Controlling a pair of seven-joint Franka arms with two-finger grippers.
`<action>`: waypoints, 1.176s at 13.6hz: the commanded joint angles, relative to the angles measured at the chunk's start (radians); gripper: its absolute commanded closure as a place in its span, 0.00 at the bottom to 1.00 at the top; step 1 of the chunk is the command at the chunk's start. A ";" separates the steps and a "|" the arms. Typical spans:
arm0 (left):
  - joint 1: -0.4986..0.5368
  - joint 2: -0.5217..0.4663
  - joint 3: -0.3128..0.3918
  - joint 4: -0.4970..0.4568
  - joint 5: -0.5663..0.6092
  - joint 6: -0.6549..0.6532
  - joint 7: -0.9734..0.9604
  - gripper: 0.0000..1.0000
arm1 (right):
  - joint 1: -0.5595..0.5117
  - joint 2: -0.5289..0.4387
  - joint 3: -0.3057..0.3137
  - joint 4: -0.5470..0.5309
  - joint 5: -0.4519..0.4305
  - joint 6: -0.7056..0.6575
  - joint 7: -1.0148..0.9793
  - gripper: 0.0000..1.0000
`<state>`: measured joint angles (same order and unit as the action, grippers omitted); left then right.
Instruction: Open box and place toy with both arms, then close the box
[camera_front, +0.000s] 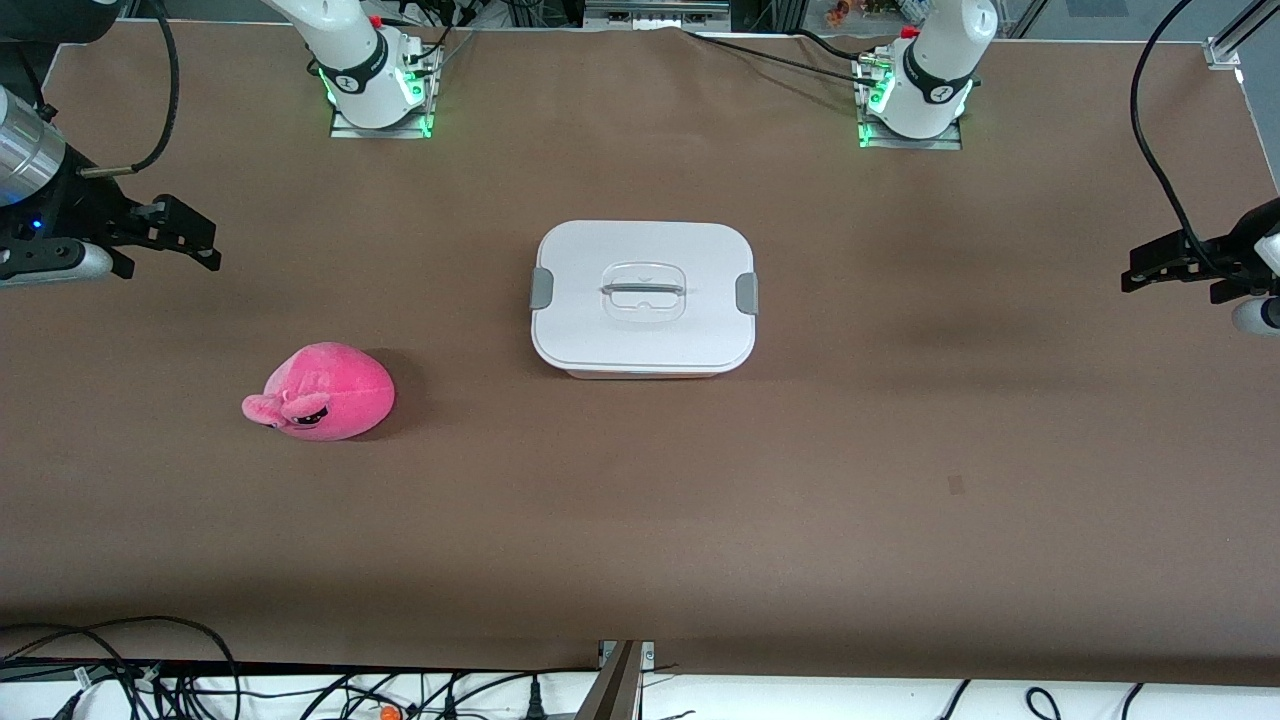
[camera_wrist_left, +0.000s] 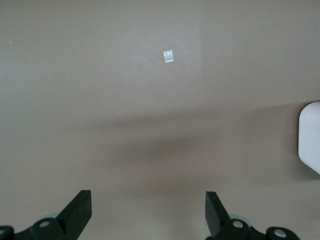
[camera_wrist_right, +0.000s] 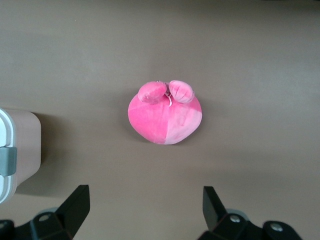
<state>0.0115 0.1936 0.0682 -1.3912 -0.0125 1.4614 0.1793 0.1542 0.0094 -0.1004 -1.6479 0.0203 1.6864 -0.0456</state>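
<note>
The box (camera_front: 643, 298) stands shut in the middle of the table, its white lid on, a grey clip at each end and a clear handle in the centre. Its corner shows in the left wrist view (camera_wrist_left: 311, 136) and its side in the right wrist view (camera_wrist_right: 17, 150). The pink plush toy (camera_front: 322, 391) lies on the table toward the right arm's end, nearer the front camera than the box; it also shows in the right wrist view (camera_wrist_right: 166, 113). My right gripper (camera_front: 175, 238) is open and empty at the right arm's end. My left gripper (camera_front: 1165, 263) is open and empty at the left arm's end.
The brown table top (camera_front: 640, 520) is bare around the box and toy. A small pale scrap (camera_wrist_left: 168, 56) lies on the table below the left gripper. Cables (camera_front: 120, 670) run along the table's front edge.
</note>
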 joint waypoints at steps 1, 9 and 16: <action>-0.013 0.004 0.001 0.004 -0.001 0.001 0.002 0.00 | 0.004 -0.002 -0.005 0.013 -0.005 -0.025 -0.011 0.00; -0.120 0.050 -0.148 0.003 -0.009 0.001 0.008 0.00 | 0.004 -0.002 -0.005 0.013 -0.005 -0.027 -0.011 0.00; -0.454 0.133 -0.189 0.011 -0.043 0.052 0.016 0.00 | 0.004 -0.002 -0.005 0.013 -0.005 -0.027 -0.011 0.00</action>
<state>-0.3473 0.3047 -0.1345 -1.3929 -0.0456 1.4842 0.1808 0.1548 0.0094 -0.1021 -1.6479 0.0203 1.6780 -0.0456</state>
